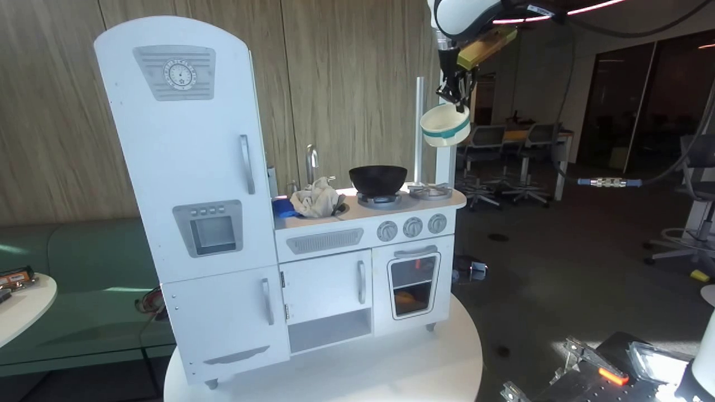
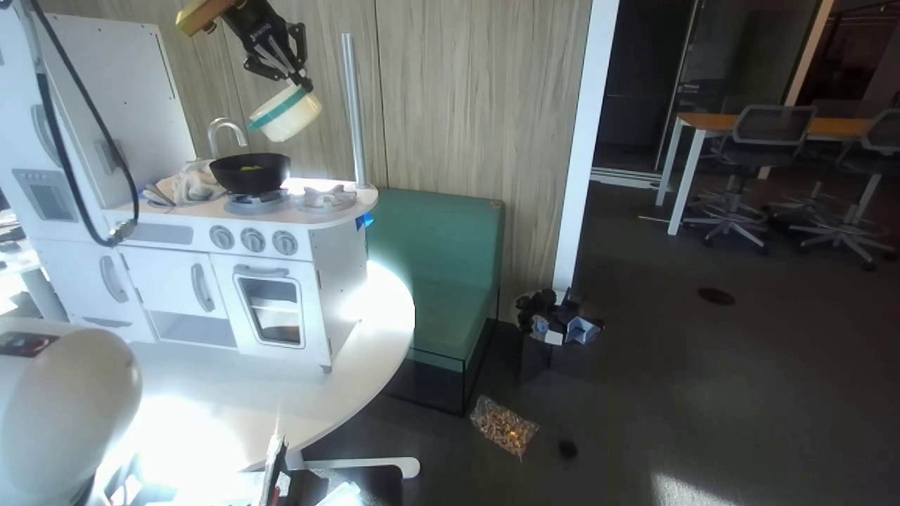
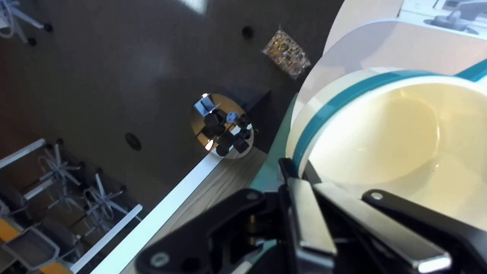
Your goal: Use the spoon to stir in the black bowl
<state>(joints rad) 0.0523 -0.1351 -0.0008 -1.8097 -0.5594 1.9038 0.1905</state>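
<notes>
The black bowl [image 1: 378, 180] sits on the left burner of the toy stove in both exterior views. Something yellow-green [image 2: 250, 168] shows inside it in an exterior view. Above and to the right of it, a cream bowl with a teal band [image 1: 446, 125] hangs in the air, tilted with its opening toward the upper left. My gripper [image 3: 300, 169] is shut on this cream bowl's rim, one finger inside and one outside. In the wrist view the cream inside of the bowl shows no contents. I cannot make out the spoon; it is hidden or out of view.
A crumpled pale cloth [image 1: 317, 199] lies in the toy sink, with a dark, unclear piece [image 1: 338, 204] beside it. The faucet [image 1: 311, 162] rises behind. A metal post [image 2: 354, 112] stands at the stove's back right corner, near the arm. The tall toy fridge [image 1: 190, 156] stands left.
</notes>
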